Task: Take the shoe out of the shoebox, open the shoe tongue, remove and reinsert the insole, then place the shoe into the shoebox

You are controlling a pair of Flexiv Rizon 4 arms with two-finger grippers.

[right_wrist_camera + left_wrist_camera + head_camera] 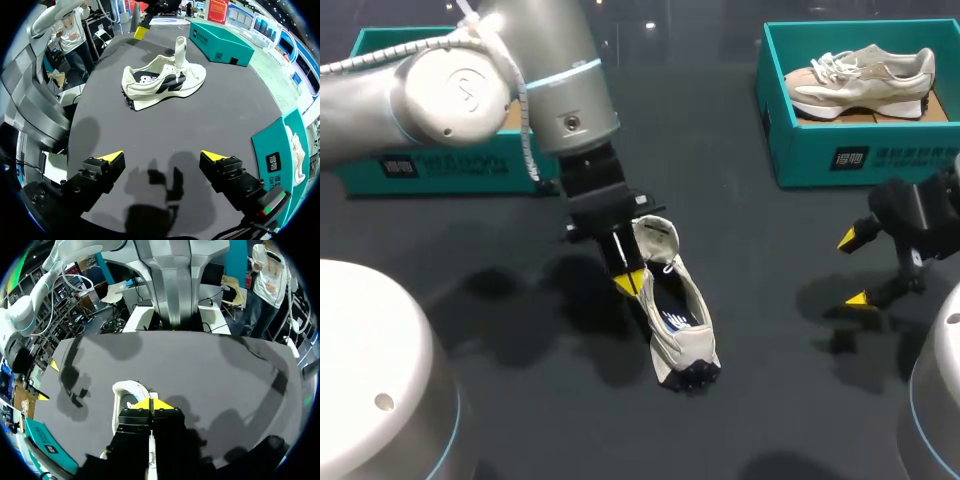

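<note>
Dark table (pixel 770 330); teal box (pixel 800 150) at far right corner, beige sneaker (pixel 860 82) inside.

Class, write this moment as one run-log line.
shoe: on table, tongue up | left tool: shut, by tongue | right tool: open, apart from shoe

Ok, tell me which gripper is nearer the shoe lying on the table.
Left. The left gripper is right beside the shoe, tips together by its raised tongue. The right gripper hangs open well off on the other side, apart from it.
</note>
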